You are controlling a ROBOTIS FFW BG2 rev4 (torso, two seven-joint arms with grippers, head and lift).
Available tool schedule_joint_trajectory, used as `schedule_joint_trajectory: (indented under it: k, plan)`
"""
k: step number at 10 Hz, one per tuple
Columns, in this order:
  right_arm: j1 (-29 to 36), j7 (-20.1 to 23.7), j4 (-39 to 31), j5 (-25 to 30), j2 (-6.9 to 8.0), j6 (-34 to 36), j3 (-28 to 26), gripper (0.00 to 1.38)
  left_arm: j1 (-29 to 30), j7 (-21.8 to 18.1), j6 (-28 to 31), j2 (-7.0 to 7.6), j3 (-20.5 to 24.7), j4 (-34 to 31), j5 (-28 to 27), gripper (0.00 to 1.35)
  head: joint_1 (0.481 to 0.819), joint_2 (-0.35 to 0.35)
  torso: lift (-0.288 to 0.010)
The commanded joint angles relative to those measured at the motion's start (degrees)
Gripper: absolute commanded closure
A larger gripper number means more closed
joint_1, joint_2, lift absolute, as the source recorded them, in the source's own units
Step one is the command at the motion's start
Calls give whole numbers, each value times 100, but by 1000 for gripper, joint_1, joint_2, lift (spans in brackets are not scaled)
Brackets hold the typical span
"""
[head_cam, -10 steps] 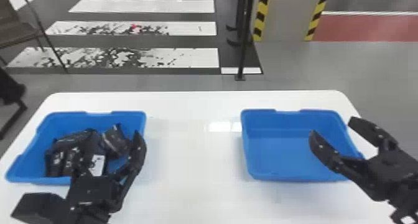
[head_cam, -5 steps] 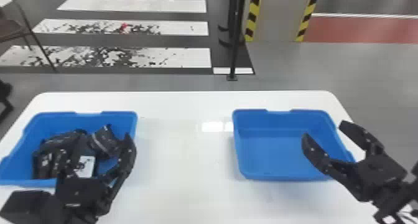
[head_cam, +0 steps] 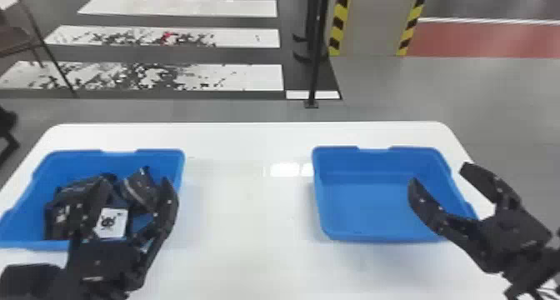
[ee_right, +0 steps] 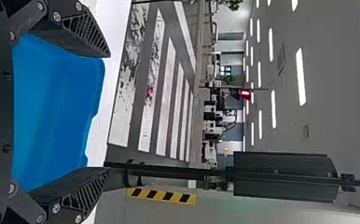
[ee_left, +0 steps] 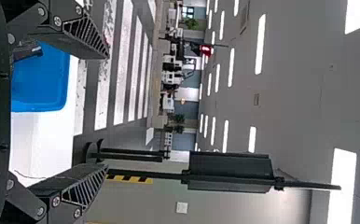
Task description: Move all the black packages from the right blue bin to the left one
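In the head view my left gripper [head_cam: 135, 186] stands open above the front of the left blue bin [head_cam: 143, 155]. Several black packages lie heaped in that bin; one black package [head_cam: 139, 188] leans at its right side, and another shows a white label [head_cam: 111, 223]. Over the right part of the right blue bin [head_cam: 358, 236] is my right gripper [head_cam: 437, 174], open, and no package lies in the visible part of that bin. The left wrist view has the left gripper [ee_left: 107, 112] with nothing between its fingers; the right gripper [ee_right: 109, 112] in the right wrist view holds nothing either.
Both bins rest on a white table [head_cam: 250, 236], with a bare stretch between them. Beyond its far edge are a black pole [head_cam: 316, 70] on the floor and a chair [head_cam: 21, 38] at the far left.
The head view has shifted slightly, moving both bins with it. Both grippers remain open, and the packages keep their places in the left bin.
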Motion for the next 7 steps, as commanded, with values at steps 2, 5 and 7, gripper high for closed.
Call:
schedule_joint_trajectory:
  k: [2,5,7]
  plan:
    - [-31,-8,50,-46,0,14,0,176,-33,0,-54,20,-55,0,42,233,695,-35,-154]
    - [-31,-8,36,-46,0,14,0,176,-47,0,-68,29,-78,0,65,233,695,-41,-154]
    - [-31,-8,22,-46,0,0,11,176,-61,0,-124,29,-78,0,65,233,695,-41,-154]
